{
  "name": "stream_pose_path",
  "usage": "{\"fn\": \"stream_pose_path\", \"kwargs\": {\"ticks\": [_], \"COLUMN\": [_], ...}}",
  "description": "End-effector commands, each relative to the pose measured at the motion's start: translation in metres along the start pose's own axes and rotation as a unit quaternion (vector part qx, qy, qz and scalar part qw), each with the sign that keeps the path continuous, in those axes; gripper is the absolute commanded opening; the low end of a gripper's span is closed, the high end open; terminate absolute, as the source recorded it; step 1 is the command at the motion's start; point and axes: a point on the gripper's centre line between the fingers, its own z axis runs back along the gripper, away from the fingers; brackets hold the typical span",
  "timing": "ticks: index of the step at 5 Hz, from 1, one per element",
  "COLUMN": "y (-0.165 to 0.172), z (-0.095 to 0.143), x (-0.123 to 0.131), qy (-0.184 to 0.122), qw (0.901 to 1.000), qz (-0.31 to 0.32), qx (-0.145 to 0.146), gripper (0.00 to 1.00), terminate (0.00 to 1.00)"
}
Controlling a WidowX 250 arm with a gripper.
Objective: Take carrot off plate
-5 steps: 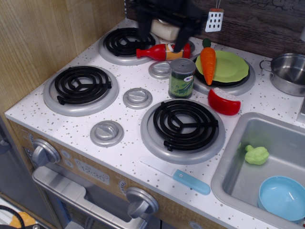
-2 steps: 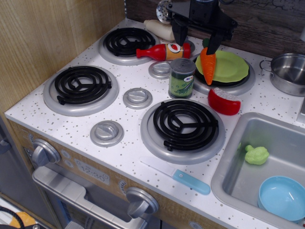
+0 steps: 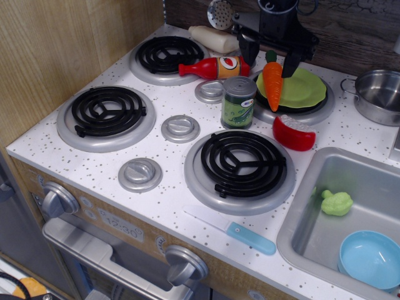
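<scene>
The orange carrot [image 3: 273, 84] lies on the left part of the lime-green plate [image 3: 304, 88], green stub pointing to the back wall, tip toward the front. The plate rests on the back right burner. My black gripper [image 3: 270, 58] hangs just above the carrot's green end, open, with one finger [image 3: 248, 53] left of the stub and the other [image 3: 291, 62] right of it. It holds nothing.
A red ketchup bottle [image 3: 212, 67] lies left of the plate, a green can [image 3: 239, 102] stands in front of it, and a red cheese wedge [image 3: 294, 132] lies beside the plate's front. A steel pot [image 3: 380, 95] is at right. The sink [image 3: 312, 212] holds a blue bowl [image 3: 372, 257].
My gripper has moved right from over the ketchup bottle to over the carrot's green end and stands a little lower. The carrot and plate have not moved.
</scene>
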Motion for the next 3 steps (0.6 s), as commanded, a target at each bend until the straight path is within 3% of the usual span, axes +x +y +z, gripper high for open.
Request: {"fn": "stream_pose_path", "kwargs": {"ticks": [1, 3], "y": [0.001, -0.008], "z": [-0.011, -0.035], "x": [0.024, 0.032], "qy": [-0.037, -0.036], "qw": [0.9989, 0.9979], "qz": [-0.022, -0.034], "qx": [-0.021, -0.041], "gripper": [1.0, 1.0], "terminate": [0.0, 0.0]}}
